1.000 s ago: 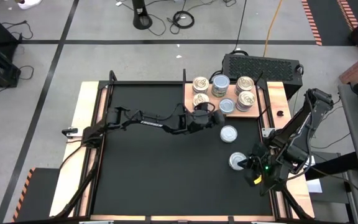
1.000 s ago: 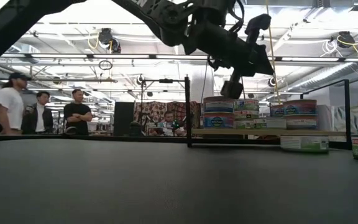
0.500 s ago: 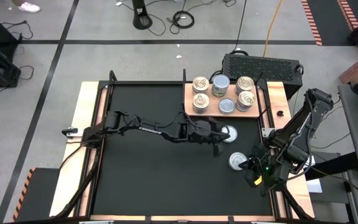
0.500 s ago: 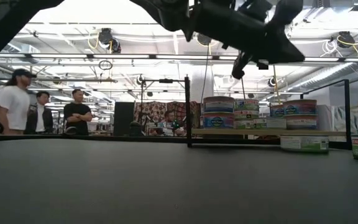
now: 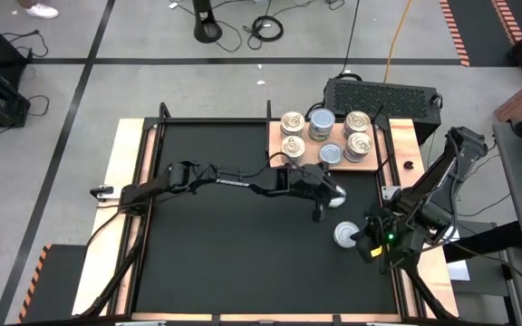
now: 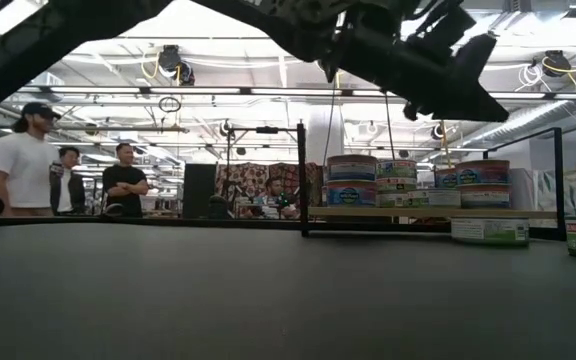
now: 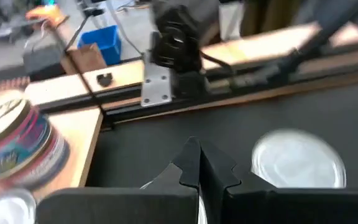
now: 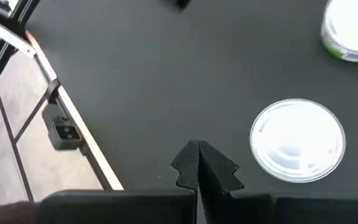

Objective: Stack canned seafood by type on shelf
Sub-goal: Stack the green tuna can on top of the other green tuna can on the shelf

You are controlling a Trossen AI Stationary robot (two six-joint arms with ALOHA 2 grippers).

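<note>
The left gripper [image 5: 323, 201], its jaws clenched and empty, hangs over the white-topped tin [image 5: 335, 193] right of the frame's centre, just below the shelf [image 5: 279, 156], and could knock it without opening.

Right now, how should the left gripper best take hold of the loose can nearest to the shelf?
The can lies flat on the mat, top up, just in front of the shelf. Probably the left gripper should descend from straight above and pinch the round side wall across its width; the flat top offers no grip.
</note>
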